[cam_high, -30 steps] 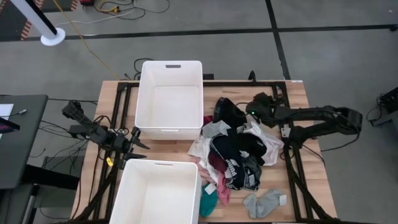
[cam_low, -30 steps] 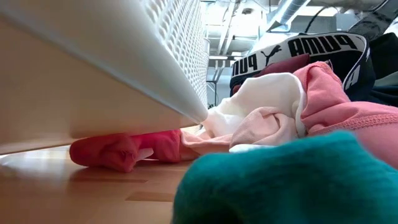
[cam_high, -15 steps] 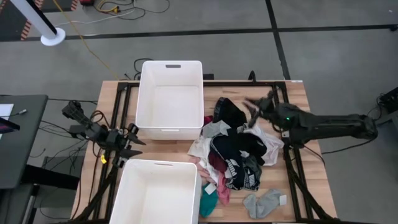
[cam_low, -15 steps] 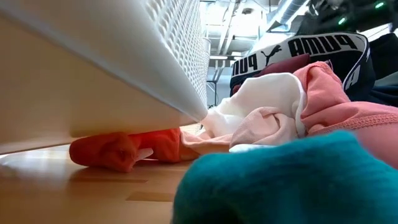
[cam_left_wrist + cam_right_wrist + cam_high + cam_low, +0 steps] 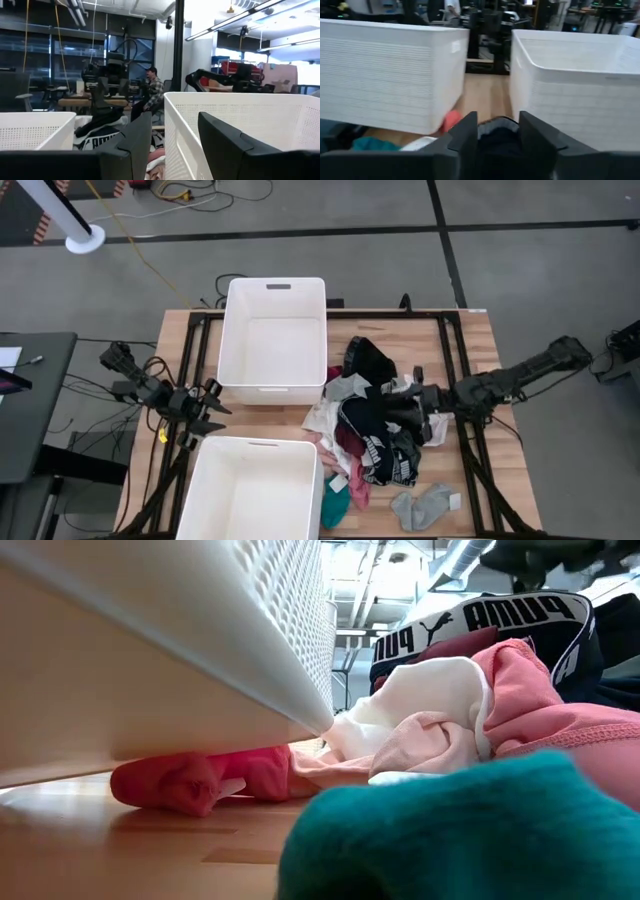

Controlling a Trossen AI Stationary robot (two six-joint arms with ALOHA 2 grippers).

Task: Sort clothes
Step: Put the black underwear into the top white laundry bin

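Seen nearest in the low view: a teal fabric garment point(image 5: 450, 830), then pale pink and white soft cloth point(image 5: 420, 735), a red rolled sock point(image 5: 200, 780) tucked against the near white plastic bin point(image 5: 150, 650), all lying on the wooden worktop point(image 5: 150, 850). From above, heaped between the bins and the right arm: the mixed pile of small black, white, pink and maroon clothes point(image 5: 375, 425), with a grey sock pair point(image 5: 425, 505) lying apart at the near edge.

Right gripper point(image 5: 422, 402) held well above the pile's right side, fingers point(image 5: 465, 132) parted, nothing between them. Left gripper point(image 5: 212, 412) waiting between the two bins, fingers point(image 5: 137, 140) apart, nothing between them.

For a good pick: press down enough to gather only the black piece, close fully before lifting, then rise straight up and pause so tangled neighbours can drop off. Worth avoiding a sideways drag, likely to pull the white and pink pieces along or spill the heap off the worktop edge. After that, carry across to the far white rectangular bin point(image 5: 272, 335) or the near one, both apparently empty, and release well inside the rim.
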